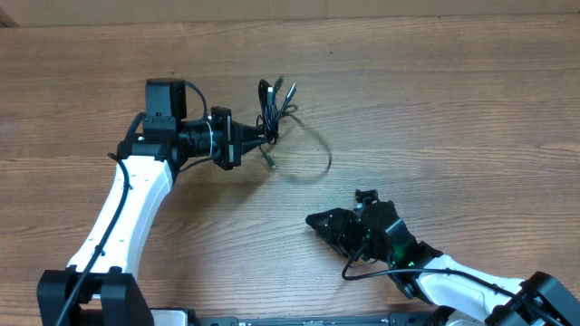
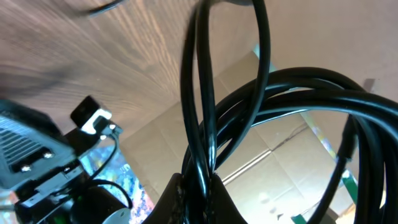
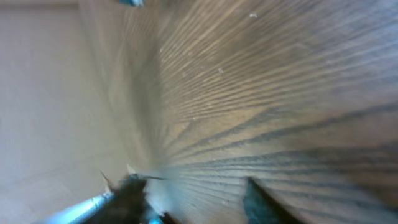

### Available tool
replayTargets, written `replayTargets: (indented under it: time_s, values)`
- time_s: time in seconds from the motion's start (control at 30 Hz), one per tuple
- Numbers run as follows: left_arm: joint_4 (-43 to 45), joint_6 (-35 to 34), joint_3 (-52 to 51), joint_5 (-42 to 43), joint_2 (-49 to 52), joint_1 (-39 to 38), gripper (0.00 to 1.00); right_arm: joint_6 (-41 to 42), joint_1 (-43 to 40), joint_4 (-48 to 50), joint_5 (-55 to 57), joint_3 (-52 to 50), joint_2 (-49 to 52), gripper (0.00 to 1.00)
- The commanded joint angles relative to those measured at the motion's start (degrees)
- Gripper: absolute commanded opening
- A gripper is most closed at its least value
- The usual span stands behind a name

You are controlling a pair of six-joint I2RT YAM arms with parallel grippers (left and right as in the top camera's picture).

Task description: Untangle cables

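Observation:
A bundle of thin black cables (image 1: 276,107) hangs at the tip of my left gripper (image 1: 265,136), lifted above the wooden table (image 1: 435,109). One loose cable (image 1: 319,152) curves from the bundle down to the right across the table. In the left wrist view the gripper (image 2: 200,186) is shut on several black cable strands (image 2: 205,112) that loop up and to the right. My right gripper (image 1: 317,220) rests low near the table's front, away from the cables. In the right wrist view its fingers (image 3: 193,199) are apart with only blurred wood between them.
A cardboard wall (image 1: 290,9) runs along the far edge of the table. The left arm's white link (image 1: 127,208) crosses the left front of the table. The right arm (image 1: 453,285) lies at the front right.

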Motion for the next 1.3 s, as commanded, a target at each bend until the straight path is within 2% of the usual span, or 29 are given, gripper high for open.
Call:
replayTargets:
  time_s: [0.0,0.1,0.23,0.37,0.57,0.67,0.8,0.9,1.0,1.1,1.27]
  values:
    - [-2.23,6.27,1.07,-3.06,-0.87,0.52,0.04,0.24,0.2,0.59,0.55,0.0,0.26,0.7]
    - [-4.52,12.57,1.07,-8.07,-0.87,0.31,0.04,0.24,0.2,0.59,0.55,0.0,0.26,0.82]
    - [-6.95,21.14,1.07,-21.03,-0.87,-1.62,0.04,0.24,0.2,0.83,0.57,0.0,0.26,0.88]
    - [-11.06,22.97,1.07,-32.39,-0.87,-5.42,0.04,0.24,0.2,1.25,0.55,0.0,0.26,0.93]
    - [-13.2,26.45,1.07,-47.32,-0.87,-12.79,0.04,-2.56,0.2,4.52,0.48,0.0,0.26,0.94]
    - [-13.86,27.41,1.07,-52.78,-0.87,-15.96,0.04,-3.5,0.2,5.79,0.52,0.0,0.26,0.89]
    - [-15.19,28.59,1.07,-56.83,-0.87,-18.38,0.04,-3.48,0.2,5.77,0.5,0.0,0.26,0.78]
    - [-17.16,28.59,1.07,-60.17,-0.87,-19.21,0.04,-3.17,0.2,6.23,0.5,0.0,0.26,0.78]
    - [-18.38,30.14,1.07,-61.22,-0.87,-19.56,0.04,-2.78,0.17,8.76,0.33,0.0,0.26,0.84]
    - [-18.45,38.6,1.07,-60.22,-0.87,-19.87,0.04,-2.75,0.15,12.7,1.49,0.0,0.26,0.84]
    - [-17.81,57.09,1.07,-55.17,-0.87,-20.26,0.04,-2.78,0.13,15.43,6.03,0.0,0.26,0.84]
